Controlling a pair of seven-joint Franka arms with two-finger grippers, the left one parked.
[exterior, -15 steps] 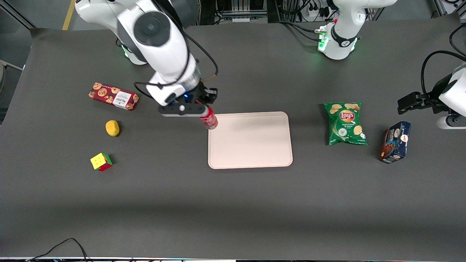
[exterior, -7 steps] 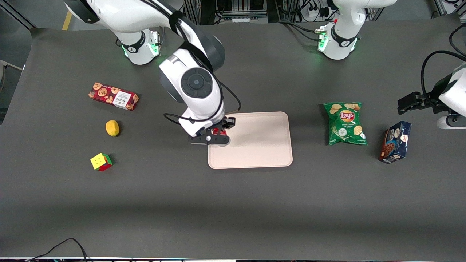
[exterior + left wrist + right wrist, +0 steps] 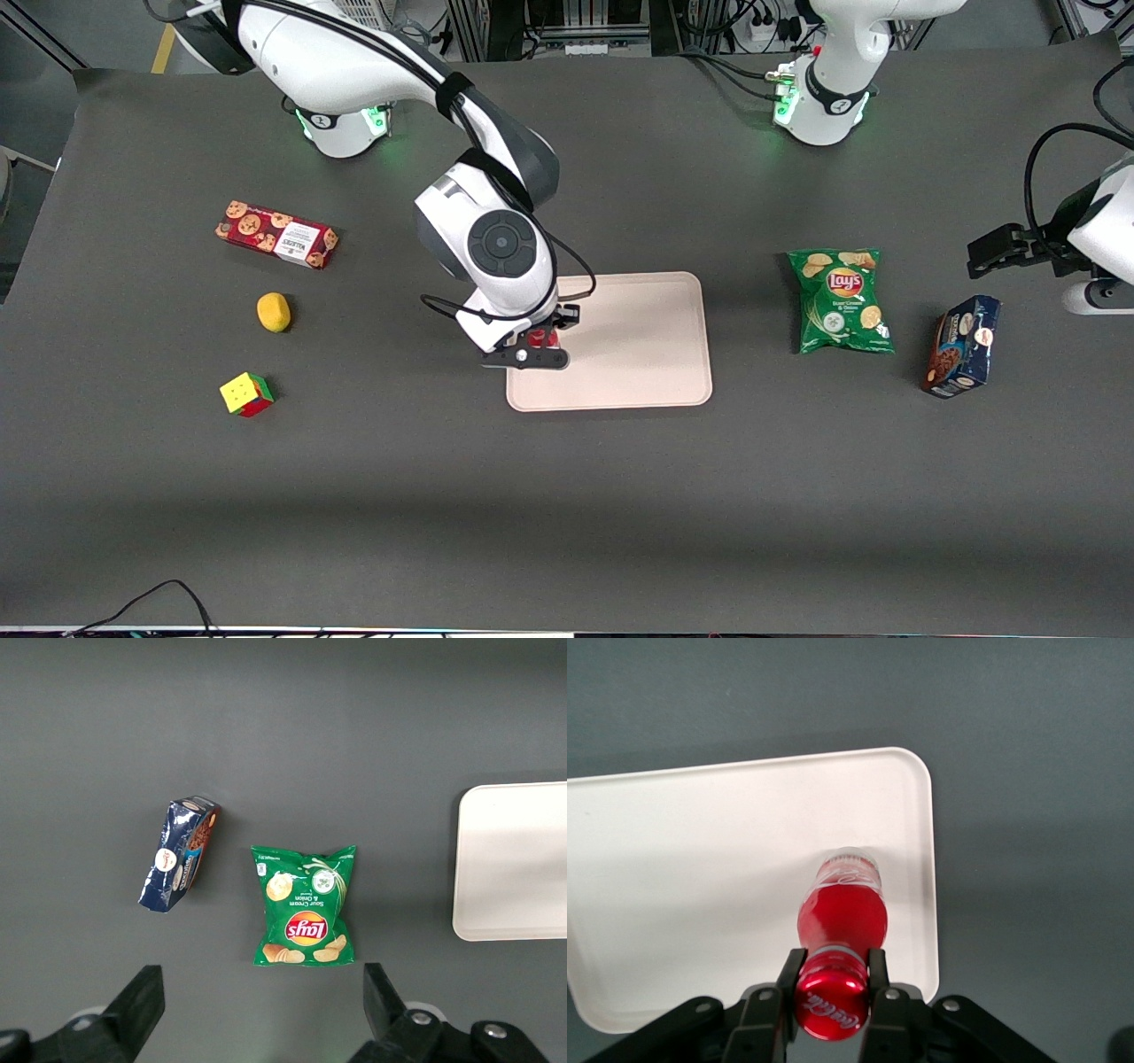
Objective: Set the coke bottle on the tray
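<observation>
My right gripper (image 3: 537,344) is shut on the cap of the coke bottle (image 3: 540,338), a small red bottle that hangs upright under it. In the right wrist view the gripper (image 3: 831,979) holds the bottle (image 3: 842,917) by its red cap, its clear base down over the tray (image 3: 700,868). Whether the base touches the tray surface I cannot tell. The pale beige tray (image 3: 638,346) lies at the table's middle, and the bottle is over its end toward the working arm. The tray's corner also shows in the left wrist view (image 3: 514,859).
A red cookie box (image 3: 276,234), a lemon (image 3: 274,312) and a puzzle cube (image 3: 245,394) lie toward the working arm's end. A green Lay's bag (image 3: 839,301) and a dark blue box (image 3: 961,346) lie toward the parked arm's end.
My gripper has carried the bottle from the tray's corner farthest from the front camera to over the tray, nearer the front camera, and lower. The bottle has gone from tilted to upright.
</observation>
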